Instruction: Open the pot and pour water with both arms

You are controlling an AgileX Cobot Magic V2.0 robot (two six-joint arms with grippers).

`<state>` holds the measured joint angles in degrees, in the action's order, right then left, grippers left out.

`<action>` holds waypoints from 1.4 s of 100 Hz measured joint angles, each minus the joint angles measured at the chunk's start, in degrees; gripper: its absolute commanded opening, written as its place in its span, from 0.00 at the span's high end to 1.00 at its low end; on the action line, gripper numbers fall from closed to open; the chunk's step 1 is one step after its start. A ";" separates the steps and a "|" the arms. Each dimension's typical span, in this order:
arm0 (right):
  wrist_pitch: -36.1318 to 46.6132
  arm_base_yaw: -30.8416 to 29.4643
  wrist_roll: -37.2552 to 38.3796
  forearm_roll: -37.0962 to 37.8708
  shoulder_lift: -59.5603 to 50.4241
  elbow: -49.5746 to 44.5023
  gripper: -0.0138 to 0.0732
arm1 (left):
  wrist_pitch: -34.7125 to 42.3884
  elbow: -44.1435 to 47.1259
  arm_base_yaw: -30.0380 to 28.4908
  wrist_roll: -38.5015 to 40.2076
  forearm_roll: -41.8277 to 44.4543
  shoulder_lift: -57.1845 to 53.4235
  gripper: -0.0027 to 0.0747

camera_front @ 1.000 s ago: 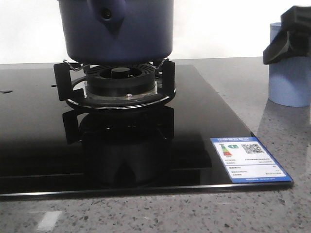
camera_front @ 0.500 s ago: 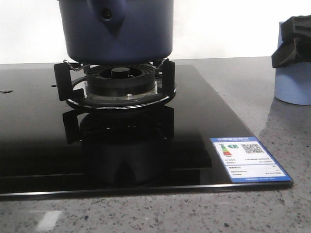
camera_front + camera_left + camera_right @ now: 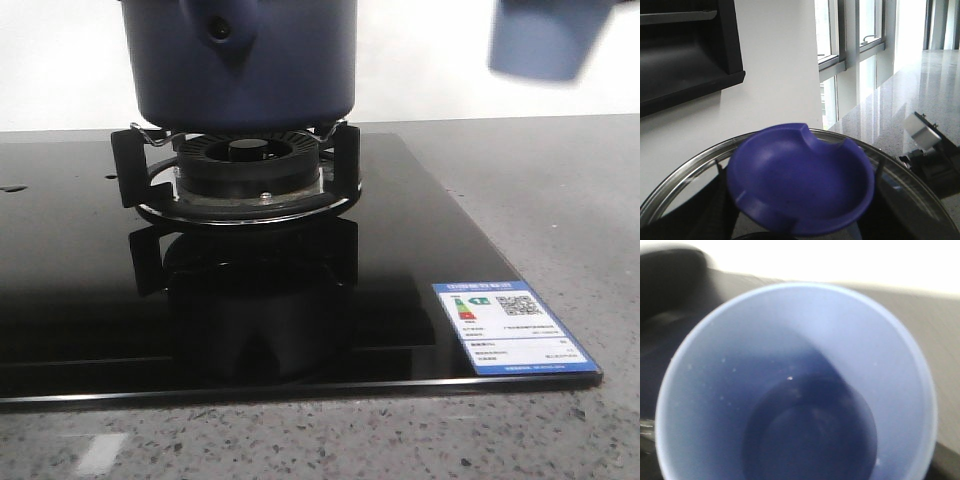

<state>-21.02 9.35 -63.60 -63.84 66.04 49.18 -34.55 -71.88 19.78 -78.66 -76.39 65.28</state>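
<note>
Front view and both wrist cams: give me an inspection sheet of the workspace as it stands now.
Surface: speckled grey countertop with a glossy black hob.
Job's things: navy pot sits on the burner; glass lid with blue knob; pale-blue cup is off the counter, blurred.
Clutter: energy label on hob corner.
Grippers: both visible.
Cables: nothing seen.
Surroundings: white wall, windows.

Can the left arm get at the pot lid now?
Probably yes. Its wrist camera looks straight at the blue knob on the glass lid, close up, and nothing lies between them. The gripper itself is in view.
</note>
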 measured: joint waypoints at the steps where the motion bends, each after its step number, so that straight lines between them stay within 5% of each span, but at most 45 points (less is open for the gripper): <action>1: -0.51 0.00 -0.11 0.15 0.00 0.44 0.51 | 0.10 0.00 0.00 0.63 0.30 -0.18 0.67; 35: -20.62 0.37 -0.30 3.39 3.17 23.44 0.51 | -0.13 0.00 0.00 10.81 10.57 -7.13 0.67; 61: -28.11 7.38 0.28 13.05 11.90 37.51 0.51 | -0.32 0.00 0.00 11.48 11.64 -9.54 0.67; 99: -28.53 16.85 2.13 35.55 23.92 51.67 0.51 | 1.78 0.00 0.00 11.48 12.34 -10.93 0.67; 140: -20.93 17.81 1.02 47.38 28.10 53.48 0.51 | 4.28 0.00 0.00 11.48 12.91 -12.02 0.67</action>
<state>-41.95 27.15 -62.58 -16.46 94.14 102.65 -30.28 -71.88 19.78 -67.18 -63.48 53.26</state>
